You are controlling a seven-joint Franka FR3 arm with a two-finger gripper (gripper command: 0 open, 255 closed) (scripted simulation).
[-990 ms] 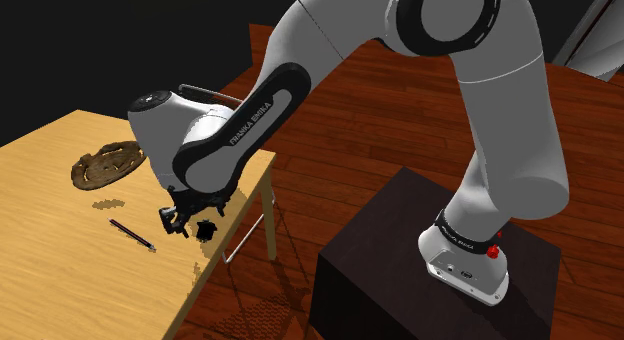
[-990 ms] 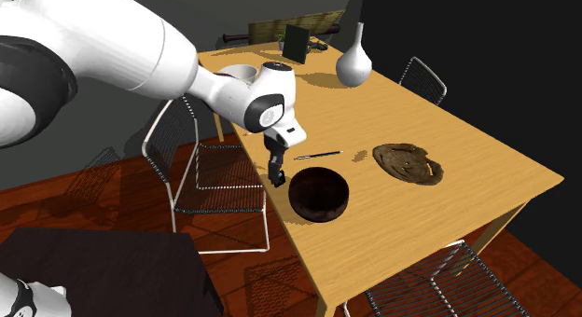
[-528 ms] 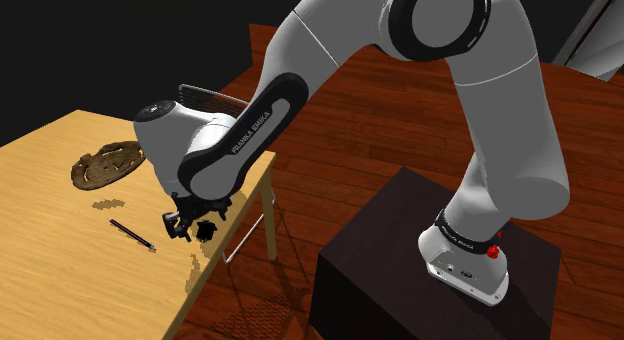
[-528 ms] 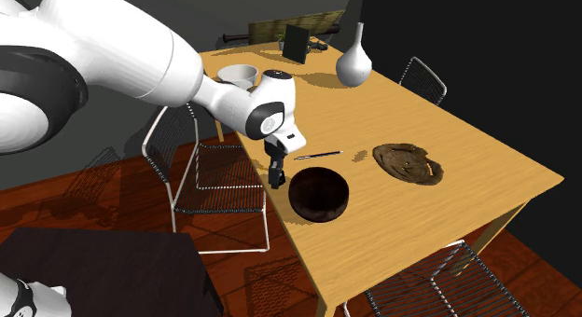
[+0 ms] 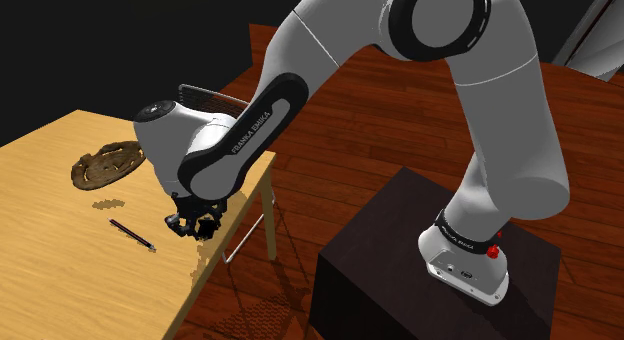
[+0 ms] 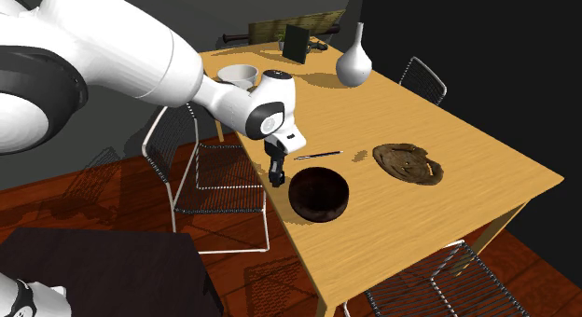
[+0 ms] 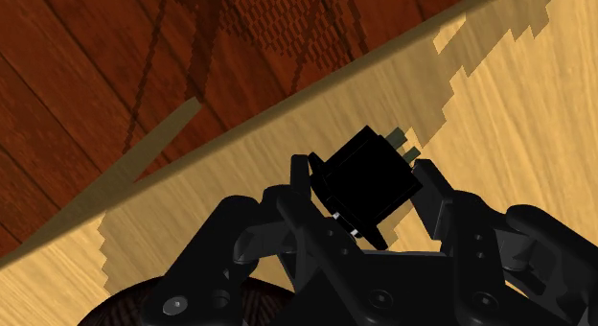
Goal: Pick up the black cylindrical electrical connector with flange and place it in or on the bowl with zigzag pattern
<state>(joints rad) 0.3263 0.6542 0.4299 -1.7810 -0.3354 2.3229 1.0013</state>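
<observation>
The black cylindrical connector (image 7: 364, 171) lies on the wooden table (image 6: 466, 138) close to its edge. My gripper (image 7: 369, 185) is down over it, and both black fingers clasp its sides. Seen from the shoulder view, the gripper (image 5: 193, 226) reaches down to the tabletop near the table's corner. In the second exterior view the gripper (image 6: 276, 178) stands just beside a dark brown bowl (image 6: 319, 195), toward that view's left. The bowl's rim (image 7: 125, 310) also shows beneath the hand in the wrist view.
A thin dark pen (image 6: 318, 155) lies beyond the bowl, and a flat brown dish (image 6: 408, 163) sits further along the table. A white vase (image 6: 354, 63) and a white bowl (image 6: 238, 75) stand at the far end. A wire chair (image 6: 200, 166) stands next to the table edge.
The hand came down a little over the connector, then the fingers closed from wide apart onto its sides. The connector has stayed on the table.
</observation>
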